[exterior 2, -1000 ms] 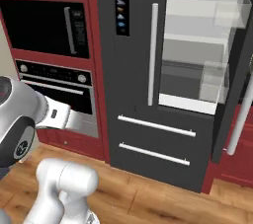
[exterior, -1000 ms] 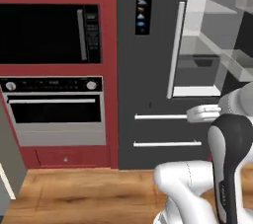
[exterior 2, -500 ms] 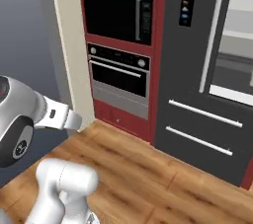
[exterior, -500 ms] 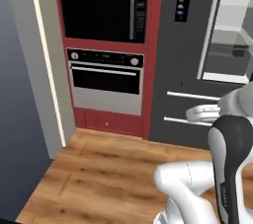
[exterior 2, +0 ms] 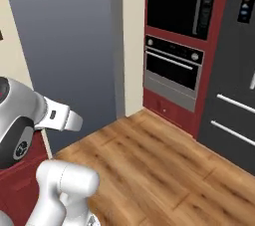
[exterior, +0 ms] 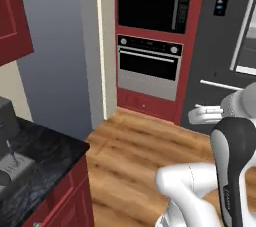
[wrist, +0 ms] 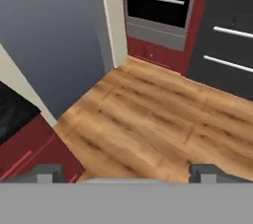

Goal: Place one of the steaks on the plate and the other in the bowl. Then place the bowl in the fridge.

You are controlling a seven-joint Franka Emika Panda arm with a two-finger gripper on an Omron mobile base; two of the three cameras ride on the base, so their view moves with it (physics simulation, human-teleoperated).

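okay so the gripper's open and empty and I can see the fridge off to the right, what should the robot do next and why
Probably keep turning the base left toward the dark counter. The gripper is open with nothing between its fingers, aimed at bare wood floor. No steak, plate or bowl is in sight, and the fridge, its door open, sits at the right edge, so the food likely has to be found first.

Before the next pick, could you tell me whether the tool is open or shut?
Open: in the hand view the tool shows its two fingertips far apart, nothing between them.
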